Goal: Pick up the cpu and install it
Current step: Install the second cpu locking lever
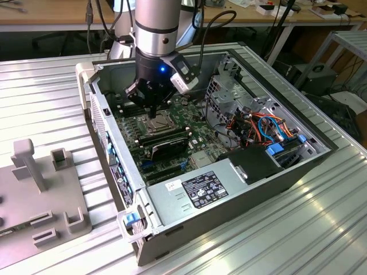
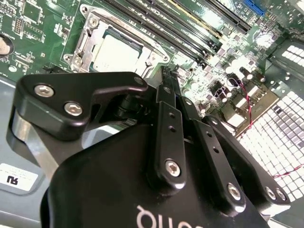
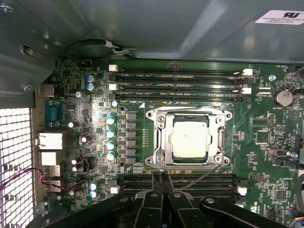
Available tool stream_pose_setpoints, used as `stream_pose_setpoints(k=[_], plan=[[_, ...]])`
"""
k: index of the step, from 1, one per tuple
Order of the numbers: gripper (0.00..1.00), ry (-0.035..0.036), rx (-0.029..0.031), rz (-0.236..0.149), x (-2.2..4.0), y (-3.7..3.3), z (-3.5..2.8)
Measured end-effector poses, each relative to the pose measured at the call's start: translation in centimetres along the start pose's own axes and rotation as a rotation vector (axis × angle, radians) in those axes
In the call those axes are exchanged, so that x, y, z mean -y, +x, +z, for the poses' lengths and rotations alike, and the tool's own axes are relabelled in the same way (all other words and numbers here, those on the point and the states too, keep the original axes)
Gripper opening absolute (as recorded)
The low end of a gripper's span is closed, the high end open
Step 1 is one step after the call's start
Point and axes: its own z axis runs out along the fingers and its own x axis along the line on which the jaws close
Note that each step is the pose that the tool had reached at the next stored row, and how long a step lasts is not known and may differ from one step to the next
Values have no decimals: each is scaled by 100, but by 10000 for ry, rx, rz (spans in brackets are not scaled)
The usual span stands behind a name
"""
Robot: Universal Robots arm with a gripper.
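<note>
The claw (image 3: 161, 183) hangs inside the open computer case (image 1: 241, 189), just above the motherboard (image 3: 266, 156). In both wrist views its two black fingers (image 2: 168, 102) stand pressed together at the tips, clenched on nothing. The tips sit over the edge of the RAM slots (image 3: 190, 179) just beside the socket (image 3: 156, 137), not touching the chip.

The cpu (image 3: 189, 138) lies flat inside the socket's metal frame, silver-grey top facing up, square with the frame's edges. In the second wrist view the cpu (image 2: 115, 51) shows beyond the fingertips, seated in the same frame, apart from the claw. Whether the frame's latch is locked cannot be told.

A second bank of long black RAM slots (image 3: 178, 80) runs along the far side of the socket. A row of small round capacitors (image 3: 111, 137) stands next to the socket frame.

In the exterior view the arm (image 1: 157, 34) comes down vertically into the case, with the claw (image 1: 153, 112) directly over the socket area. The grey power supply (image 1: 200, 192) fills the near end of the case, and coloured cables (image 1: 264, 123) bundle toward the exterior view's right. The case rests on a ribbed metal tabletop (image 1: 321, 229). A grey fixture (image 1: 40, 189) with upright posts sits on the tabletop at the exterior view's left, well apart from the case.
</note>
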Motion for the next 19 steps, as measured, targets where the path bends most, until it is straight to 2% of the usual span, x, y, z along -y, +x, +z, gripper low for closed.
stream_pose_setpoints(k=[6, 13, 19], plan=[[11, -1, 0, 1, -1, -4, -4], [11, 0, -11, 0, 4, -30, -95], [11, -1, -21, -1, 6, -82, -104]])
